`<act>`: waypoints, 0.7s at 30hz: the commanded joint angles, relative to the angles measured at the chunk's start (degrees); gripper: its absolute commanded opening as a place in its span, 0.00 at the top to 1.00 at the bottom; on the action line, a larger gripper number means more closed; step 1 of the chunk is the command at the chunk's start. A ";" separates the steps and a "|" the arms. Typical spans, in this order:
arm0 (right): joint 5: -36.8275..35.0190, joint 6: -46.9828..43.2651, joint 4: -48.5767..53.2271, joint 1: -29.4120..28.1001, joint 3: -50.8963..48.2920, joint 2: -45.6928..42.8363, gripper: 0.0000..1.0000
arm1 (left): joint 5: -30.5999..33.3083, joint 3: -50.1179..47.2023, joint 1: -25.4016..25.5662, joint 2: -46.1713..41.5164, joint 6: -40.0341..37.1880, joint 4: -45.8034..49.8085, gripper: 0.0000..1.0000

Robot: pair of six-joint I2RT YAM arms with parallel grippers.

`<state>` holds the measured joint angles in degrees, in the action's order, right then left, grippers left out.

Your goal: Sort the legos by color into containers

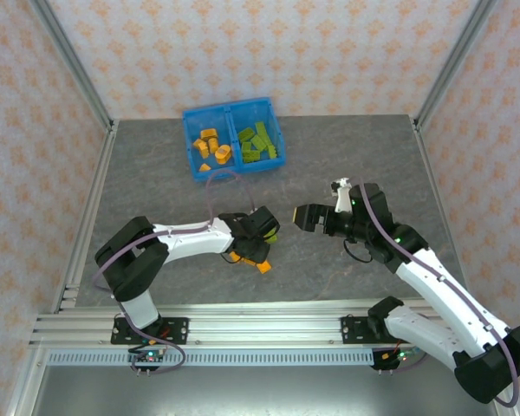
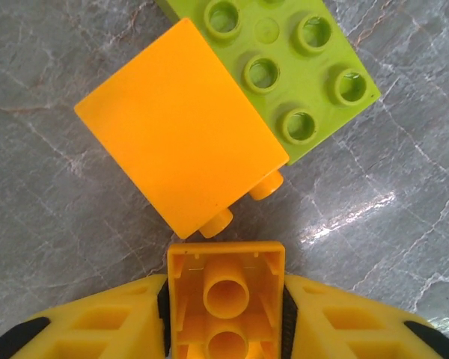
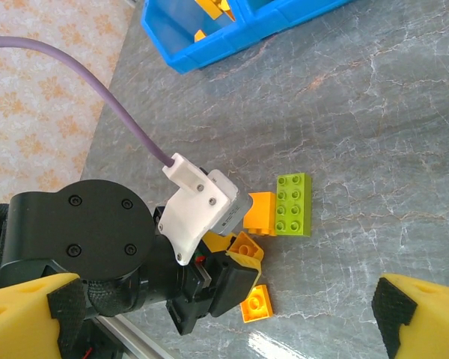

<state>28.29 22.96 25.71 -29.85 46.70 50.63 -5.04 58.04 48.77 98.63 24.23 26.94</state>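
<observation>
Legos (image 1: 212,147): small studded bricks, orange and lime green; most are seen sorted in the blue bin (image 1: 188,134) at the far side of the bench (image 1: 373,165), and four lie near the arms.
Held orange brick (image 2: 224,273): gripped by its two flat side walls, with the hollow underside turned to the wrist camera.
Handling: judged light, rigid and smooth; the flat opposite walls are the place to be taken, not the studs or corners, where a slip or twist is likely.
Loose orange brick (image 2: 183,146): laid on its side just ahead, touching the green brick (image 2: 292,75), which sits studs up.
Third orange brick (image 3: 256,303): rested on the bench just beside the held one.
Left pincer (image 2: 224,325): closed narrow on the Held orange brick, low over the bench.
Right pincer (image 1: 305,217): spread wide with nothing between its fingers, near the loose bricks.
Compartments: orange pieces are gathered in the left compartment (image 1: 217,117), green in the right compartment (image 1: 243,117).
Next: the left compartment is judged the place for the held piece.
</observation>
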 commanded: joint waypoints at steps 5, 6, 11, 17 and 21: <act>-0.87 1.26 0.14 -0.21 0.01 -0.27 0.01 | 2.14 -2.31 0.45 -1.07 1.83 -1.74 0.67; -0.87 1.17 0.59 -0.21 0.06 -0.27 0.01 | 2.29 -2.70 0.48 -2.22 2.10 -2.08 0.67; 1.14 1.07 1.63 -0.21 0.59 -0.86 0.01 | 6.35 -1.91 -0.14 -10.63 1.60 -0.19 0.68; 0.88 2.01 0.55 -0.21 0.46 -1.34 0.01 | 9.69 0.88 -4.84 -17.23 0.77 1.53 0.67; 2.16 3.13 -1.00 -0.21 0.49 -1.42 0.01 | 13.23 4.28 -12.52 -19.46 0.31 1.08 0.67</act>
<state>28.97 24.73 26.52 -29.85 46.70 50.28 2.31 59.35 40.34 80.77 25.45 26.74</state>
